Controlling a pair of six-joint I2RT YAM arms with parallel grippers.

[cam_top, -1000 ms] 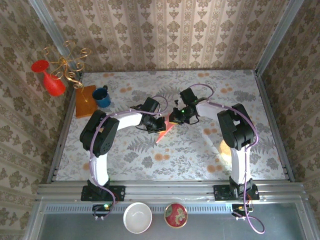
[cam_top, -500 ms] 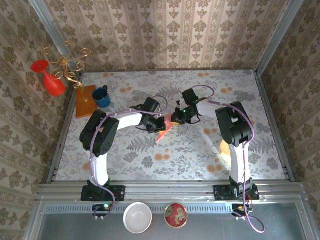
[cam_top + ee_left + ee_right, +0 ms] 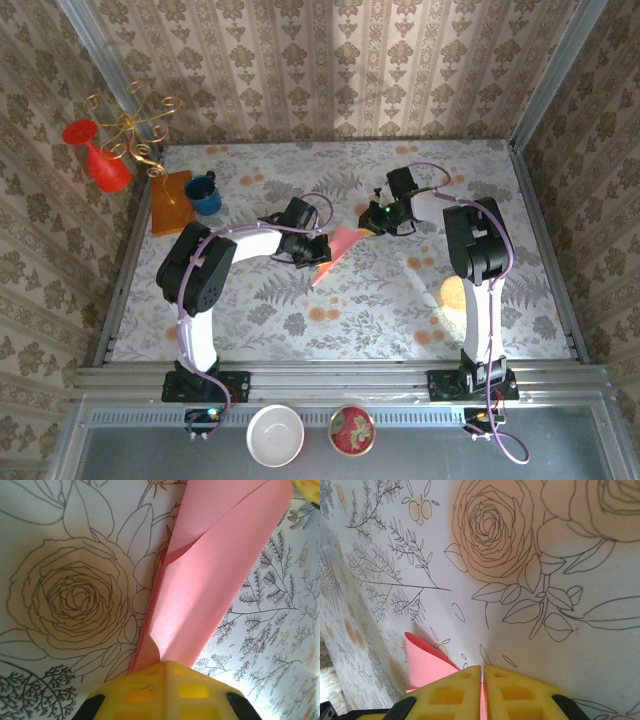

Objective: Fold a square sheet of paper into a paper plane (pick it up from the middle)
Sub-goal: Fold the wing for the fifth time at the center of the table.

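The salmon-pink paper [image 3: 340, 246] lies part-folded on the flowered tablecloth [image 3: 400, 300] at the middle, between both grippers. My left gripper [image 3: 318, 250] is shut on its left end. In the left wrist view the folded strip [image 3: 210, 570] runs up and away from the closed yellow fingertips [image 3: 150, 680] of my left gripper [image 3: 167, 664]. My right gripper [image 3: 378, 218] is part open at the paper's right end. In the right wrist view a curled pink flap [image 3: 427, 662] shows left of my right gripper [image 3: 483, 669], with a pink sliver visible between its fingers.
A blue mug [image 3: 205, 193] and an orange-brown board [image 3: 168, 203] sit at the table's back left. A red vase [image 3: 100, 160] and a gold wire stand [image 3: 130, 128] hang at the left wall. Two bowls [image 3: 276, 435] rest below the front rail.
My right gripper has moved right and toward the back, sliding along the pink paper. The left gripper has stayed put, shut on the paper.
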